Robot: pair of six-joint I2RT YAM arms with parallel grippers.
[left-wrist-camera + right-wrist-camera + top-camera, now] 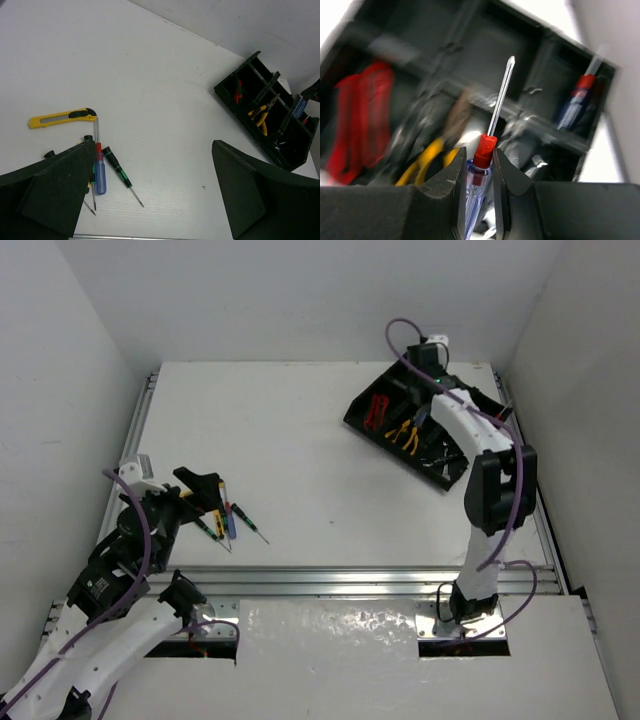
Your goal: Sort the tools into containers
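Item 1. Right hand (479, 175): fingers drawn narrow and clamped on the clear blue handle of a screwdriver (482, 155), just below its red collar. The steel shaft pointed up and away from the fingers, cross-point tip uppermost in the wrist view. The hand was held over the tray (372, 438).

Item 2. Tray: black, split by raised dividers, set at an angle at the far right of the table (150, 75). Contents seen: red-handled pliers (360, 115) in one end compartment; yellow-handled pliers (261, 116) in a compartment beside them; a second screwdriver (577, 105), blue handle with red collar, in a compartment towards the other end. The wrist view was blurred, so the other contents could not be made out.

Item 3. Left hand (154, 145): fingers spread wide, nothing between them, held above the near left part of the table.

Item 4. Loose on the table by the left hand: a yellow utility knife (62, 117); a blue-handled screwdriver (100, 175) with red collar; a green-and-black screwdriver (117, 167) lying just beside it. Further thin tools lay partly hidden behind the left finger, well apart from the tray.
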